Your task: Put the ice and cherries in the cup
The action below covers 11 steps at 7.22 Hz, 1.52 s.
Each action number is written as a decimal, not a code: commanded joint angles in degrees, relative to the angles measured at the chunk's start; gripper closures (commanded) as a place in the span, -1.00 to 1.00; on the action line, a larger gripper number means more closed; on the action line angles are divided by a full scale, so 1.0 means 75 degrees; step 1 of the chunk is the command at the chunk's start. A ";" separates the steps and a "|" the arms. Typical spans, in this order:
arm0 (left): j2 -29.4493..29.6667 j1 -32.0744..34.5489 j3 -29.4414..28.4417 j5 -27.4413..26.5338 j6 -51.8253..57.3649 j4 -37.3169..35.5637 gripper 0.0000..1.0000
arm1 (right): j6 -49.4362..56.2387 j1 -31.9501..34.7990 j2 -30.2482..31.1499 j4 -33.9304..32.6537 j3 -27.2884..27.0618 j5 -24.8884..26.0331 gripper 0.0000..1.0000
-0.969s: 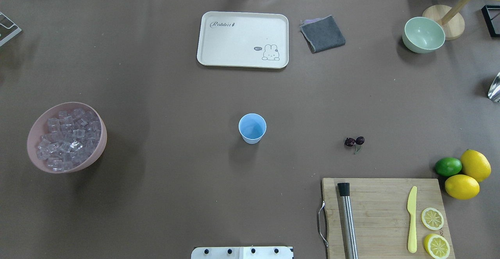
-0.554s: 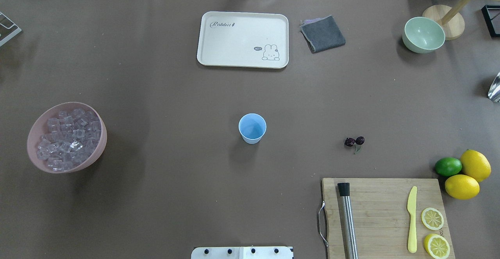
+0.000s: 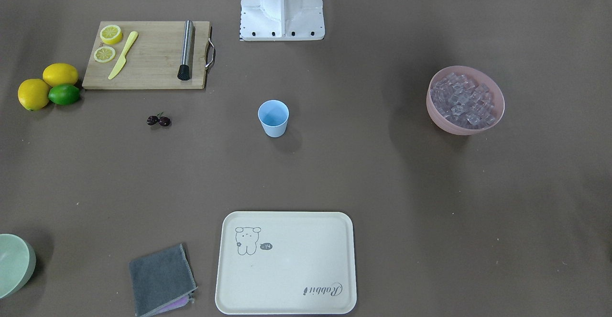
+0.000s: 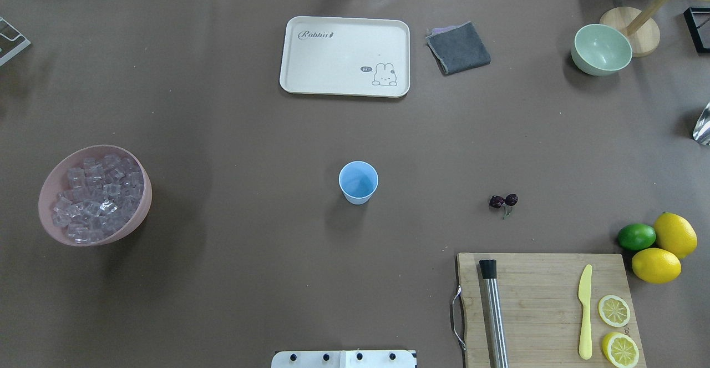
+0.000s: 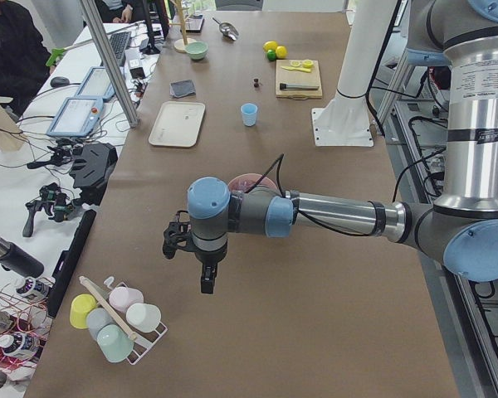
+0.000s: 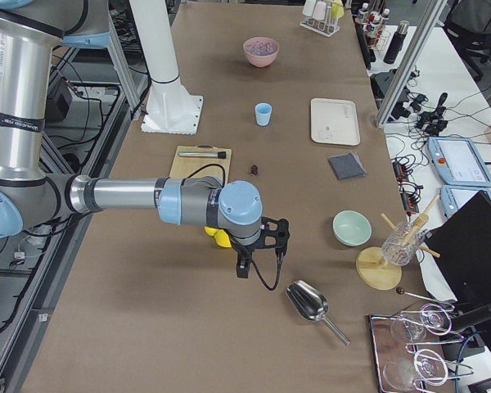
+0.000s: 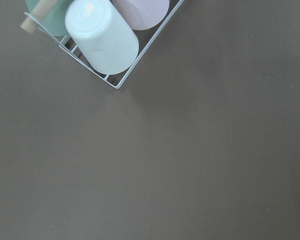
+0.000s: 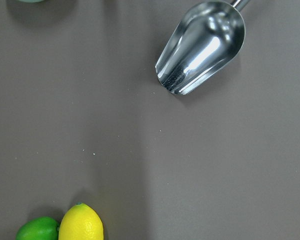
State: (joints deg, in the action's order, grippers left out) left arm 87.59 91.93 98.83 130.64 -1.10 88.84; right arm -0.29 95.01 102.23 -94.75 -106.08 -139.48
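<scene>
Near cutting board (image 4: 541, 287): cherries (image 4: 503, 201); cup (image 4: 358, 182) mid-table. L end effector (image 5: 176, 240), R end effector (image 6: 274, 235): opening unclear.

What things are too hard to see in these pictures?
- Left pincer: shows in the left side view only, small and dark; open or shut is unclear.
- Right pincer: right side view only, same trouble.
- Ice lower down: overhead, buried under the top cubes in the pink bowl.
- Scoop: right wrist view, handle cut off by the top edge.
</scene>
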 commanded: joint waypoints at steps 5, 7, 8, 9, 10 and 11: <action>-0.0077 0.0000 0.0006 0.0007 -0.0006 0.0002 -0.95 | 0.0028 0.0000 -0.0002 0.0000 -0.0165 -0.0094 -1.00; -0.0054 0.0000 0.0030 0.0007 -0.0006 0.0002 -0.95 | 0.0027 0.0000 -0.0002 0.0000 -0.0165 -0.0106 -1.00; -0.0054 0.0000 0.0030 0.0007 0.0017 0.0013 -0.95 | 0.0027 0.0000 -0.0002 0.0000 -0.0165 -0.0106 -1.00; -0.0019 0.0000 0.0076 -0.0004 0.0052 0.0118 -0.95 | 0.0027 0.0000 -0.0002 0.0012 -0.0176 -0.0106 -1.00; 0.0005 -0.0012 0.0169 0.0019 0.0053 0.0363 -0.95 | 0.0016 0.0000 -0.0014 0.0012 -0.0176 -0.0140 -1.00; 0.0051 -0.0070 0.0298 0.0263 0.0053 0.0632 -0.95 | 0.0016 0.0000 -0.0002 0.0012 -0.0176 -0.0141 -1.00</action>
State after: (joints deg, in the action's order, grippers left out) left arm 87.62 91.76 100.06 131.17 -0.74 91.36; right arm -0.14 95.01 102.18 -94.67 -107.39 -140.45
